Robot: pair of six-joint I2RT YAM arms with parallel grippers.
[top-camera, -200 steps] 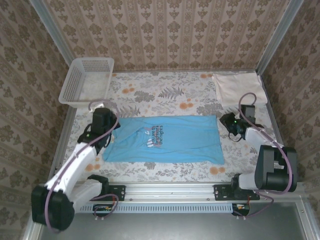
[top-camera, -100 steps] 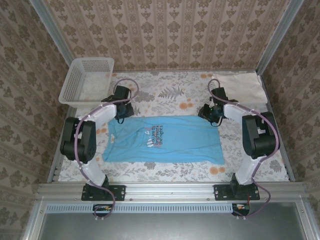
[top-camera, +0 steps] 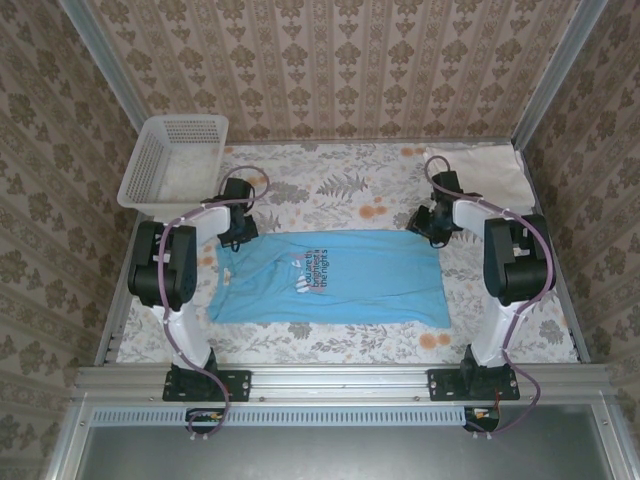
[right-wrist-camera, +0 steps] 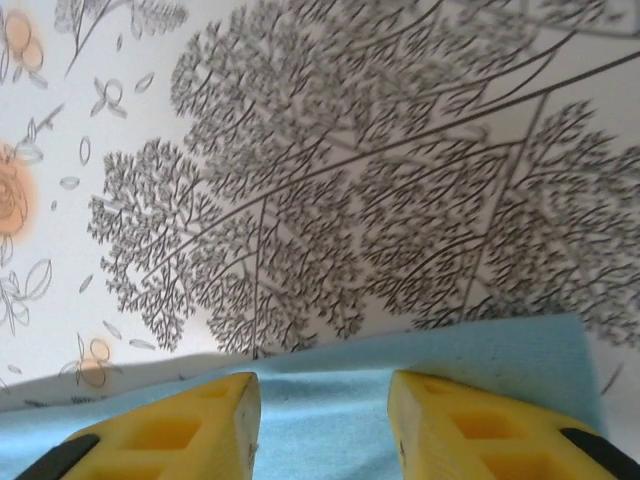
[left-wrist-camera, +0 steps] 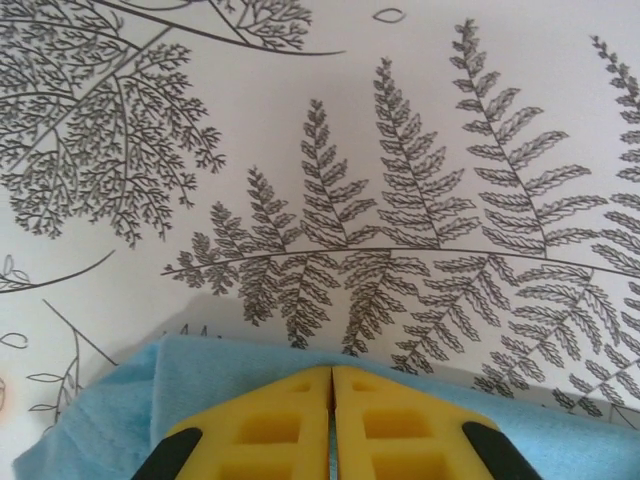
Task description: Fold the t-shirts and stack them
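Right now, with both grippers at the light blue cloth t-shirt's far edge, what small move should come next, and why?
Probably close the right gripper on the light blue cloth t-shirt: its jaws stand open astride the far right corner, while the left gripper is shut on the far left corner.

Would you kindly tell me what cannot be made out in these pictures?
- Whether the left gripper pinches cloth: left wrist view, its fingers cover the contact.
- Cream t-shirt near edge: top view, right arm overlaps it.
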